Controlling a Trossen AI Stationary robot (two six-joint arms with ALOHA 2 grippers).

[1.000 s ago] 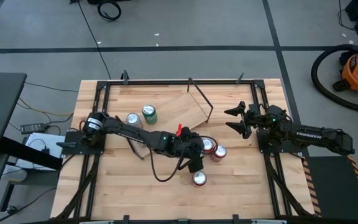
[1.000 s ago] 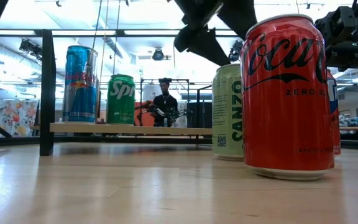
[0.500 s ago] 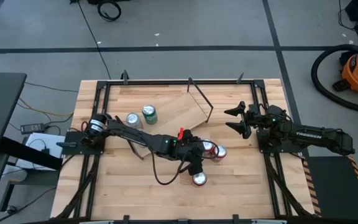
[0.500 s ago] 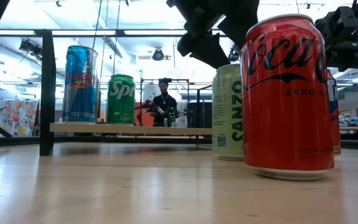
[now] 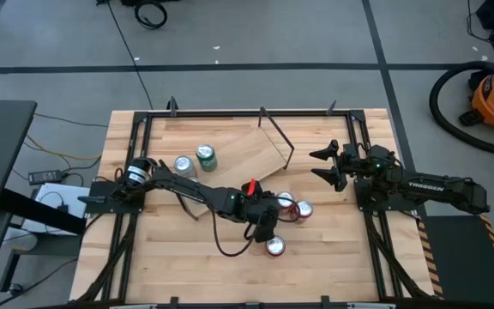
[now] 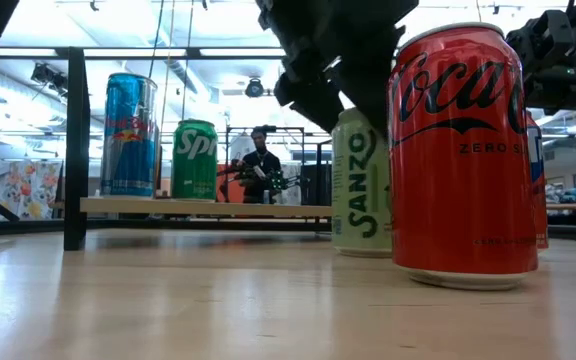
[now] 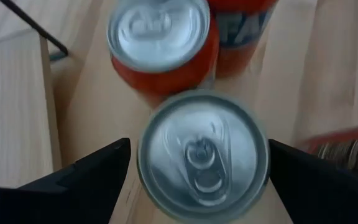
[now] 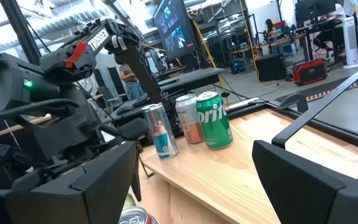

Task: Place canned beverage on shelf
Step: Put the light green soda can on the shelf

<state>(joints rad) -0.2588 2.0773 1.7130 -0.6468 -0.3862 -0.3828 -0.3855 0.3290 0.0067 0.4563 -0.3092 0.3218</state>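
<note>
A pale green Sanzo can point(image 6: 360, 190) stands upright on the table, its silver top point(image 7: 204, 152) showing in the left wrist view. My left gripper point(image 5: 264, 216) is down over it from above, one finger on each side. The shelf, a light wood plank point(image 5: 260, 153) with black rod brackets, lies at the far middle of the table. A blue can point(image 5: 183, 165) and a green Sprite can point(image 5: 206, 158) stand upright on the left part of the plank. My right gripper point(image 5: 328, 165) waits open and empty at the right. My left gripper has the Sanzo can between its two fingers point(image 7: 104, 168), which stand against opposite sides of the can's upper wall point(image 7: 143, 158) just below the rim. The fingers come from above, pointing down. The can stands upright with its base on the table.
Two red cans point(image 5: 286, 202) point(image 5: 304, 209) stand close beyond the Sanzo can, toward the far right. A red Coca-Cola Zero can point(image 6: 463, 150) stands nearer the front edge. A black frame point(image 5: 230, 113) rims the table.
My left gripper has come down over the Sanzo can and gone a little toward the table's near edge. The can has slid a little toward the table's left and stays upright.
</note>
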